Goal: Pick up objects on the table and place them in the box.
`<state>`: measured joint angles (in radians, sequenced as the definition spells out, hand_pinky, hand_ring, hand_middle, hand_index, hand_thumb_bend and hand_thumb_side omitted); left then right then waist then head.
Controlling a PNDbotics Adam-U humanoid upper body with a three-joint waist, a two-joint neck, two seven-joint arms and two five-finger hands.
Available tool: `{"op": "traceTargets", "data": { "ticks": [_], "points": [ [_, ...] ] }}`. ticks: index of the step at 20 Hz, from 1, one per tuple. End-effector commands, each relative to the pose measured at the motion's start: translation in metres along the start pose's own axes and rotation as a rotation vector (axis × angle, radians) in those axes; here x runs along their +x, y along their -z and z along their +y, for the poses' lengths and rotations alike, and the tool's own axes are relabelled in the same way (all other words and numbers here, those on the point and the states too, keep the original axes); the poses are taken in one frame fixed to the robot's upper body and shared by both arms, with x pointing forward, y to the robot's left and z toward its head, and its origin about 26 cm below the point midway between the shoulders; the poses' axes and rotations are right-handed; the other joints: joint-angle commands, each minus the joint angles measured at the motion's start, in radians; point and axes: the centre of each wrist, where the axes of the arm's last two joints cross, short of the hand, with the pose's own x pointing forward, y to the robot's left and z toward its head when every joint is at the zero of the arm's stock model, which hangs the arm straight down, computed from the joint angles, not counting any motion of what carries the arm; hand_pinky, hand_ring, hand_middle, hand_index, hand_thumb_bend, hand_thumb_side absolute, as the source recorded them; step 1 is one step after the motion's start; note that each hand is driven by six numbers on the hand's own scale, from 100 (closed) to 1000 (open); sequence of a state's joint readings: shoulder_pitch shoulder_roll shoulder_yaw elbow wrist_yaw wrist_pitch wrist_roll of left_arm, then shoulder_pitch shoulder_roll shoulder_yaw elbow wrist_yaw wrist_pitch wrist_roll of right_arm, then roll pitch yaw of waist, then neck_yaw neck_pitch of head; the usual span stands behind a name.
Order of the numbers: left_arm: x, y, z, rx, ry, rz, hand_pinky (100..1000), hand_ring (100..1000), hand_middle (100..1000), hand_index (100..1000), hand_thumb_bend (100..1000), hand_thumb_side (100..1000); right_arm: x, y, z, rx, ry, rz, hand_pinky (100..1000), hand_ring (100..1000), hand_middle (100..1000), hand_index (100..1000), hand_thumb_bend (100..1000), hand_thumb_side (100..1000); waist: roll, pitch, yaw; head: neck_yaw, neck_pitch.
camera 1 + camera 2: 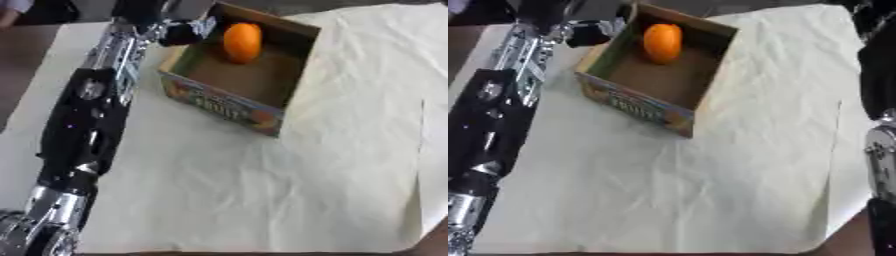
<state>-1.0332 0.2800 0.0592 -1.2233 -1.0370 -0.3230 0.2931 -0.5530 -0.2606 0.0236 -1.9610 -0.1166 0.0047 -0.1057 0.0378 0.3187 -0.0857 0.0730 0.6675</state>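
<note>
The orange (242,42) sits inside the cardboard box (229,106), tucked against its far wall, and nothing grips it. The left hand (185,33) hangs just outside the box's far left corner, beside the rim and apart from the fruit; its fingers are too dark and bunched to read, so I cannot tell whether they are spread or curled. The left arm (87,120) runs the length of the worktop's left edge. In the right eye view, the right arm (878,75) stands along the right edge, but its hand shows in neither view.

By my reading, this is the tail of a placing step: fruit in, hand clear of the box. The pale cloth (262,190) over the worktop shows no other loose object from here, so the next move calls for finding anything left to pick, or, if nothing is, drawing the arm home.

As for the orange, it is slightly elongated, its long axis running roughly from the worktop's near edge toward the far edge, tipped a touch left. Which end is the stem end, I cannot make out.
</note>
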Motion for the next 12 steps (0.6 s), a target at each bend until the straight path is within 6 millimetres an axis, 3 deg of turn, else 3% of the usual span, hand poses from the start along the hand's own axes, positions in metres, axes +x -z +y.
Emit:
{"op": "traceTargets", "data": {
  "ticks": [1, 7, 12],
  "points": [
    [-0.001, 0.011, 0.05, 0.131, -0.197, 0.023, 269, 453, 643, 737, 228, 586, 0.01, 0.003, -0.007, -0.015, -0.039, -0.043, 895, 946, 497, 717, 100, 1000, -0.004, -0.029, 0.014, -0.031, 0.011],
    [0.004, -0.007, 0.102, 0.215, -0.499, 0.088, 259, 440, 637, 722, 190, 583, 0.012, 0.002, -0.01, -0.045, -0.057, -0.052, 893, 940, 499, 717, 100, 1000, -0.011, -0.041, 0.065, -0.062, 0.004],
    [0.012, -0.022, 0.122, 0.281, -0.638, 0.131, 259, 437, 634, 721, 185, 587, 0.013, 0.002, -0.012, -0.058, -0.066, -0.057, 892, 938, 499, 717, 100, 1000, -0.016, -0.046, 0.091, -0.081, 0.009]
  ]
}}
